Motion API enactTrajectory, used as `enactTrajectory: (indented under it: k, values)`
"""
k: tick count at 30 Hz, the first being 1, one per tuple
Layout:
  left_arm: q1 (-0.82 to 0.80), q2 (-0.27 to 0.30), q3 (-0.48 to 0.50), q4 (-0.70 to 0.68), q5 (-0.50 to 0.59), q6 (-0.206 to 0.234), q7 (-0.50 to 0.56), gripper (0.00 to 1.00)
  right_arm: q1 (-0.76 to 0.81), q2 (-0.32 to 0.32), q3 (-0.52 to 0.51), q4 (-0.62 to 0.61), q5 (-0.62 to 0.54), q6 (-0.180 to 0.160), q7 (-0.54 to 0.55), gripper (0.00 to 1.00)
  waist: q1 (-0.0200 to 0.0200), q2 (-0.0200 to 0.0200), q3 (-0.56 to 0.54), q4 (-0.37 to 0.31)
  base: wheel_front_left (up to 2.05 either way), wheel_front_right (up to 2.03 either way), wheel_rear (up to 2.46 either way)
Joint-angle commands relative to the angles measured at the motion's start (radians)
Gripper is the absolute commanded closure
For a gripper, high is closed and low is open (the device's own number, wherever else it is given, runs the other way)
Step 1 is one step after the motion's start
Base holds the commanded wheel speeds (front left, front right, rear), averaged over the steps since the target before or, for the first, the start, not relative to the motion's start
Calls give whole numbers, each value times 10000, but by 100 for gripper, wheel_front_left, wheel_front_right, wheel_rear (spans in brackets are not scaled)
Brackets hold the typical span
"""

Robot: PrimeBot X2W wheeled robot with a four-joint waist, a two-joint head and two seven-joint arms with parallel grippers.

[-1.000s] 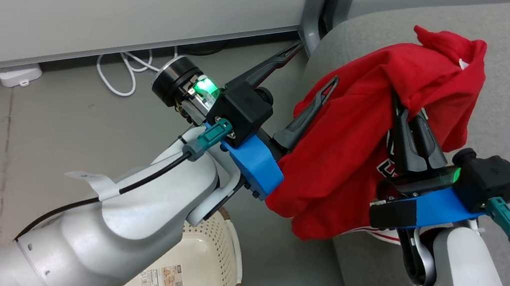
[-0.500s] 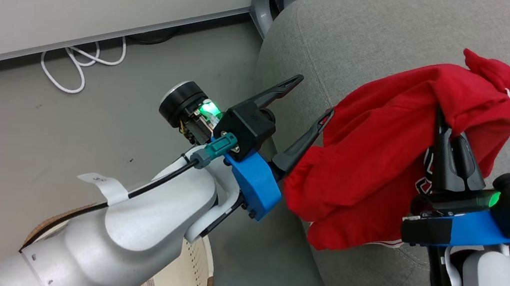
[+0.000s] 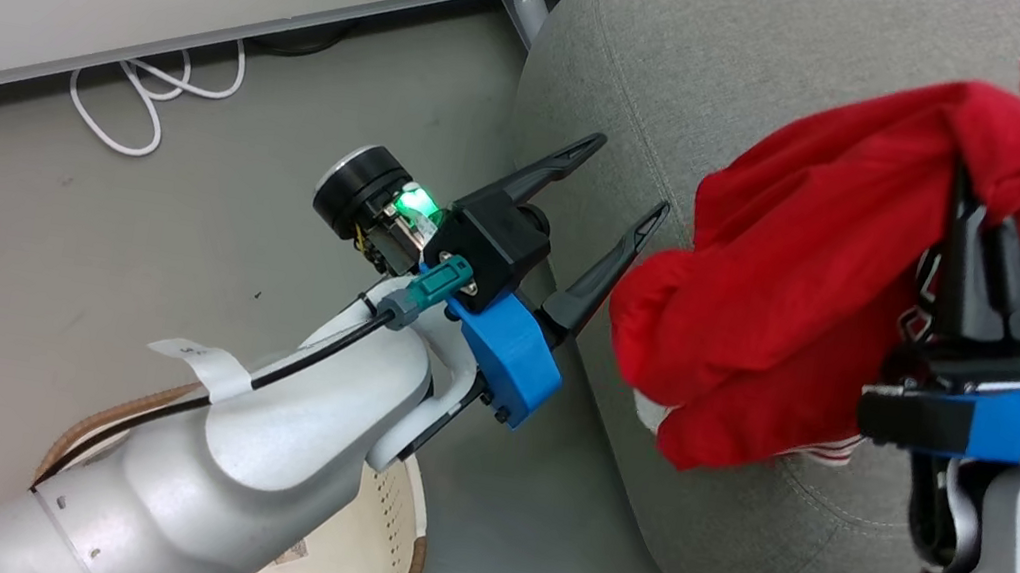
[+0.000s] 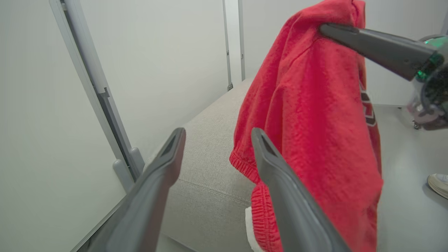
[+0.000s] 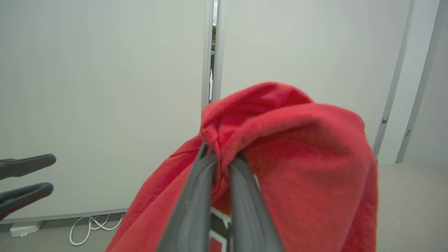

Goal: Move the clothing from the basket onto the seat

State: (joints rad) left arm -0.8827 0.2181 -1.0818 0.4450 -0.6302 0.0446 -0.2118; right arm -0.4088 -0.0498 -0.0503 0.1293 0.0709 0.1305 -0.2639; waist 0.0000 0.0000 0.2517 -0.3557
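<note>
Noted bright red soft fabric garment w/ white trim [image 3: 801,300] pinched at bunched top, right jaws clamped on it. Held high, prob. to clear rounded edge of light grey upholstered sofa cushion [image 3: 755,70]. Hangs over cushion's near edge. Left jaws apart, empty, at garment's 9 o'clock. Cream perforated plastic basket [image 3: 375,549] at 7, well apart. Open cushion room toward 12.

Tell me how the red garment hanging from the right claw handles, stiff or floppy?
Probably floppy: the clothing drapes in folds from the shut right claw. Likely light, since that narrow pinch carries it all. It should slump, not roll, on the seat.
</note>
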Motion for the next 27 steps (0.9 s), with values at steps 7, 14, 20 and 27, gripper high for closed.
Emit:
enactTrajectory:
  k: [7,14,20,27]
  values:
    - [-686,248,69,-277,355,184,26,0,-2280,-210,-930,-563,-547,3,-10,100,0,0,1181,447,0,0,0]
    - [-1365,576,65,-703,763,344,215,0,-4685,-990,-2104,-758,-565,5,-8,100,0,0,2628,838,0,0,0]
    - [-1891,814,85,-1108,1087,504,322,0,-6550,-2169,-2819,59,-493,3,-8,100,0,0,3817,1060,0,0,0]
    - [-2225,993,52,-1380,1323,618,445,0,-7307,-3055,-3277,1221,-679,3,-8,100,0,0,4622,1121,0,0,0]
